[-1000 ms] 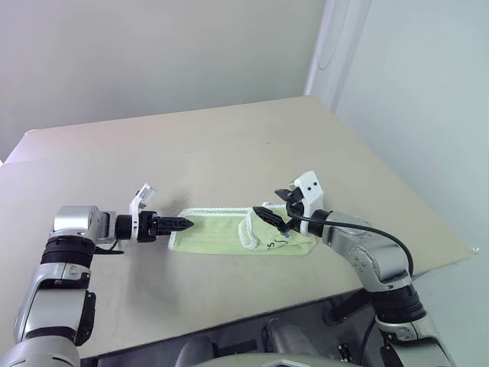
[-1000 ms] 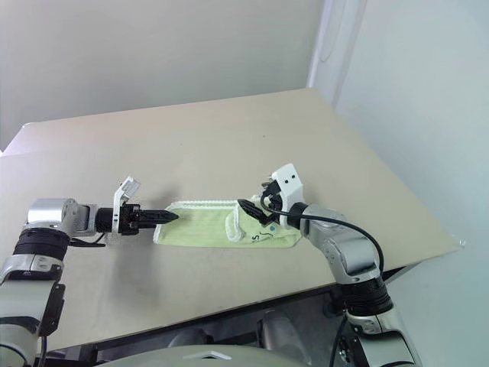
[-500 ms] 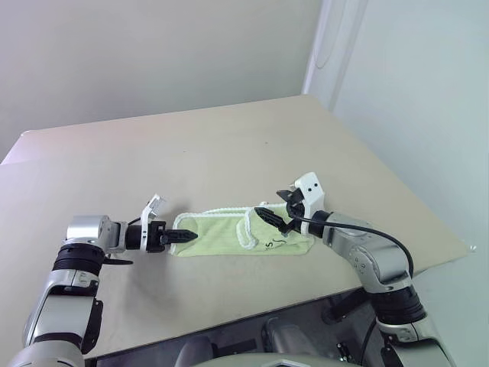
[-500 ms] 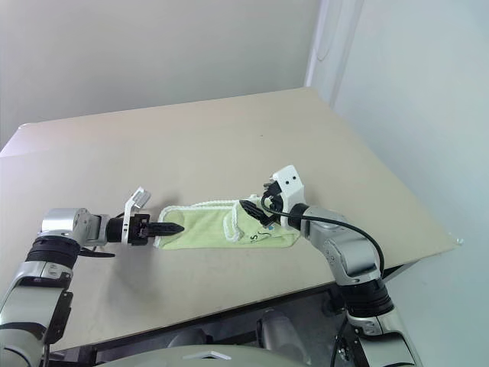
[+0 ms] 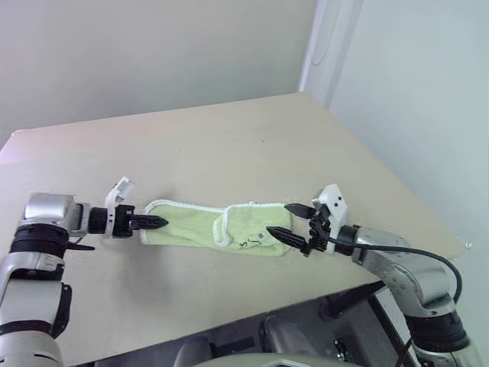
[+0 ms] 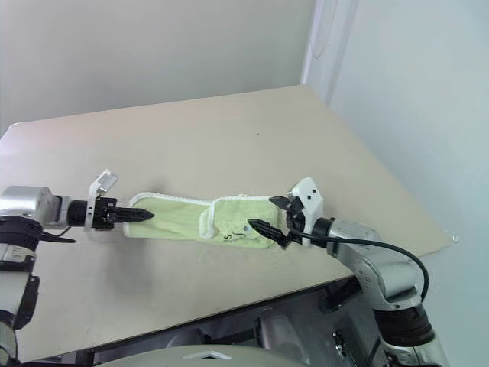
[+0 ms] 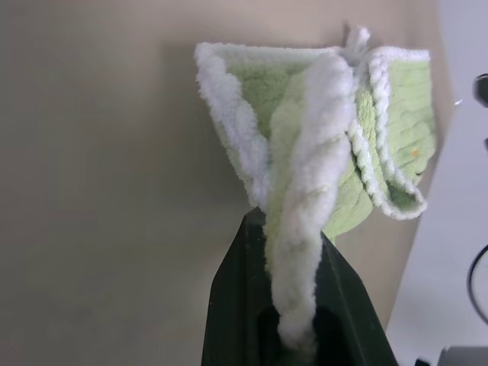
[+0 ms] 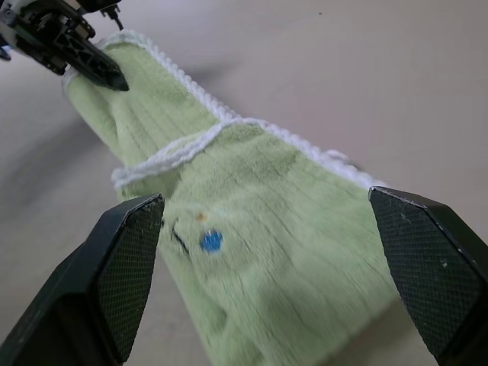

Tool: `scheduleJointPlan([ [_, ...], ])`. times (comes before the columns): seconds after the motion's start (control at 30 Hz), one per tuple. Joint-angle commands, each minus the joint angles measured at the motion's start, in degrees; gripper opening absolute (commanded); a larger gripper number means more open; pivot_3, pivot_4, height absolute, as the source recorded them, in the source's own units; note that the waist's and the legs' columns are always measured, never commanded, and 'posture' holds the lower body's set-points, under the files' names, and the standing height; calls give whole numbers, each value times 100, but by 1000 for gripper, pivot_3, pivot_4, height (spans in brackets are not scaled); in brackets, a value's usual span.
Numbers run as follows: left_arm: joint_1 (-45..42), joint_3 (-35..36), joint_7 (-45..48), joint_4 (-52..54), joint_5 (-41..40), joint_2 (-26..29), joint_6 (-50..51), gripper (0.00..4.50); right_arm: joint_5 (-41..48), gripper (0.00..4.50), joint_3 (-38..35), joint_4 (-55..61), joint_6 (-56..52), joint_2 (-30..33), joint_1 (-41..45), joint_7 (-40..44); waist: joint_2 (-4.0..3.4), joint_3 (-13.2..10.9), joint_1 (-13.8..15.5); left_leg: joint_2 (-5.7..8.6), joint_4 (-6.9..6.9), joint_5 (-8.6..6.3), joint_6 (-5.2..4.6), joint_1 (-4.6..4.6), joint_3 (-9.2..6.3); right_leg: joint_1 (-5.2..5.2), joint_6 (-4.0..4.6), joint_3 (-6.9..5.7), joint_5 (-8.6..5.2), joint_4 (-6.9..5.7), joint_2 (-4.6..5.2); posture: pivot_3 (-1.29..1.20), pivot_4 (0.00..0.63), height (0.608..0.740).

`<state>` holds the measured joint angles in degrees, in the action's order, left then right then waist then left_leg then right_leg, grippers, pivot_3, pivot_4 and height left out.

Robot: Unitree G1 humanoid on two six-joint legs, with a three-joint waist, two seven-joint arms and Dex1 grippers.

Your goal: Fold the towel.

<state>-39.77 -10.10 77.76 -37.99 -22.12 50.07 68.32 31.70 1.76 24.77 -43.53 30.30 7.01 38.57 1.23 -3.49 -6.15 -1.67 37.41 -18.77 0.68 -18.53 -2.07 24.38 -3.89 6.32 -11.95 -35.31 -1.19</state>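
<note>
The light-green towel lies stretched in a long strip on the tan table, its white corded edging crossing the middle and a small dark mark near the front. My left gripper is shut on the towel's left end; the left wrist view shows the white corded edge pinched between the black fingers. My right gripper stands open at the towel's right end, fingers spread wide on either side of the cloth without closing on it.
The table's front edge runs close below the towel and its right corner lies just past my right arm. A pale wall rises to the right. A black cable runs along the right forearm.
My left gripper has shut on the towel's left end and pulled it left, sliding the whole cloth along. My right gripper, still open, has drawn back from over the towel's right part to its right end.
</note>
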Motion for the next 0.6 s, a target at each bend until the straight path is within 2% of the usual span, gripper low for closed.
scheduleJointPlan([
  [0.03, -493, -215, 181, -165, 150, 134, 133, 19, 34, 4500, -48, 162, 34, 21, 35, -20, 11, -7, 13, 0, -1, 0, 0, 0, 0, 0, 0, 0, 0, 0, 0, 0, 0, 740],
  [0.23, -1229, -364, 345, 425, -220, -158, 782, 19, 83, 4500, 25, 146, -90, -141, 94, -217, 33, -20, 57, 0, -2, 0, 0, -14, 0, 5, 0, 0, -1, 11, 1, 0, 0, 740],
  [0.43, -1524, -1113, 547, 1226, -402, -325, 1091, 19, 180, 4500, 1, 341, -382, -152, 0, -443, 31, -21, 32, 1, -16, 0, -1, -18, 4, 12, -14, 4, -9, 10, 2, 0, 0, 740],
  [0.6, -1860, -1546, 814, 1257, -540, -549, 1078, 19, 288, 4500, -160, 493, -494, -194, -88, -645, 31, -22, 58, 0, -16, 0, -1, -27, 0, 28, -8, 2, -13, -4, -3, 0, 0, 740],
])
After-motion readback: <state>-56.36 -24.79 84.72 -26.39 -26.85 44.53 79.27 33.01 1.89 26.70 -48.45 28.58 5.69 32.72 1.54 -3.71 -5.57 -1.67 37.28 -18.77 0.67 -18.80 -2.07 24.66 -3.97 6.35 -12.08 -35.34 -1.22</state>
